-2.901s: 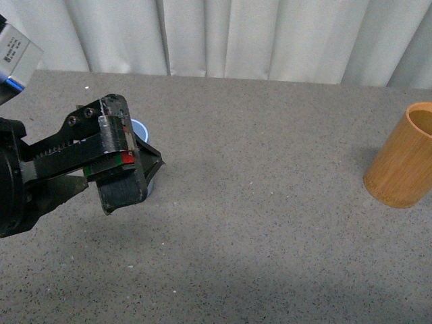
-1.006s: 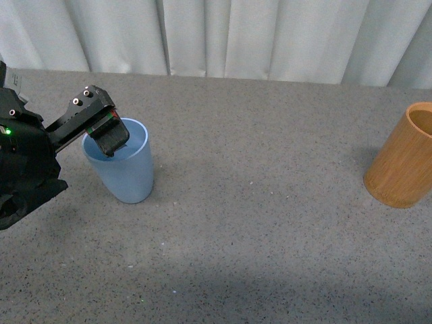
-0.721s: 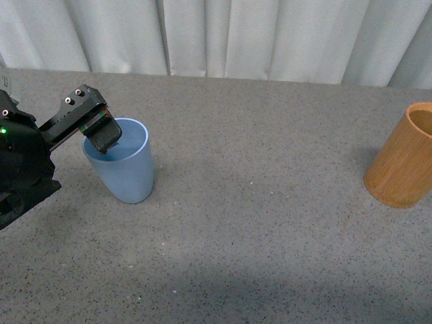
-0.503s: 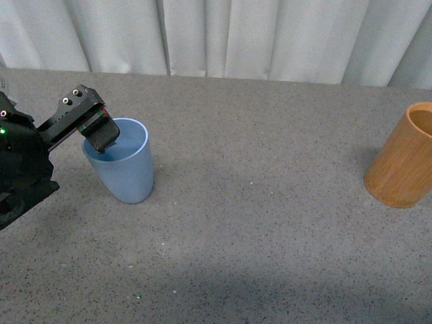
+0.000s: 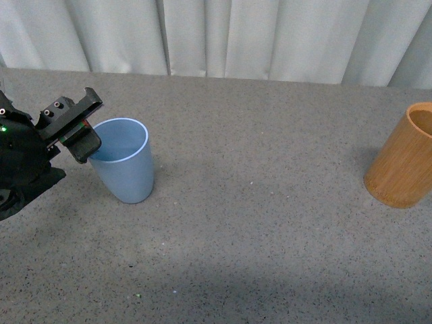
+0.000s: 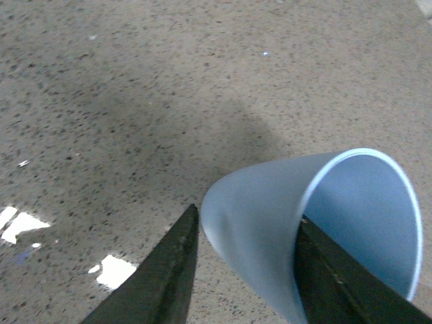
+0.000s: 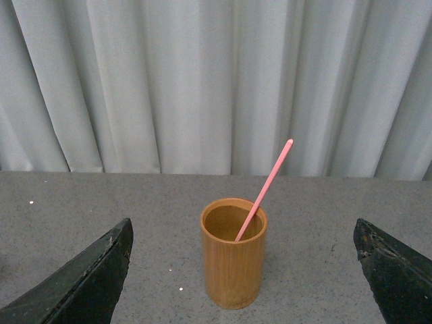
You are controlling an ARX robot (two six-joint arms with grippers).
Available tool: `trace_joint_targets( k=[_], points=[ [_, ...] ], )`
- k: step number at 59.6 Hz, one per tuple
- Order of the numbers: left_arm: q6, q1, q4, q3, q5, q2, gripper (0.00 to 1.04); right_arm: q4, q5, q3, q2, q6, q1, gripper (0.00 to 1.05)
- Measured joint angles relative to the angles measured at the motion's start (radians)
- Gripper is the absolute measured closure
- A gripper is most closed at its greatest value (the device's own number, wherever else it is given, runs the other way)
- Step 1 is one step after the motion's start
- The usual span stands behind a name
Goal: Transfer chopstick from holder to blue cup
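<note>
The blue cup [image 5: 126, 164] stands on the grey table at the left. My left gripper [image 5: 81, 128] is closing at the cup's left side, near its rim. In the left wrist view the cup's wall [image 6: 260, 216] shows between the two fingers [image 6: 167, 270]; I cannot tell whether they touch it. The orange-brown holder [image 5: 403, 156] stands at the far right. In the right wrist view the holder [image 7: 233, 260] holds one pink chopstick [image 7: 266, 185] leaning out of it. My right gripper [image 7: 241, 226] is open and empty, some way back from the holder.
White curtains [image 5: 223, 34] hang behind the table's far edge. The grey speckled tabletop [image 5: 263, 202] stretches between the cup and the holder. The holder is cut off by the right edge of the front view.
My left gripper has drawn back to the left and down, from over the cup's mouth to beside its left rim. The cup and the holder stay where they were.
</note>
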Motion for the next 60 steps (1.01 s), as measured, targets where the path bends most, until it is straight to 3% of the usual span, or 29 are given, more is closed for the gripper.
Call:
trace_joint_targets(
  k=[11, 34, 60],
  points=[
    [0.042, -0.020, 0.027, -0.002, 0.042, -0.001, 1.02, 0.000, 0.000, 0.000, 0.000, 0.000, 0.000, 0.10],
    [0.098, -0.049, 0.006, -0.002, 0.051, -0.032, 1.01, 0.000, 0.000, 0.000, 0.000, 0.000, 0.000, 0.10],
    [0.175, -0.218, -0.063, 0.109, 0.035, -0.047, 1.01, 0.000, 0.000, 0.000, 0.000, 0.000, 0.000, 0.10]
  ],
)
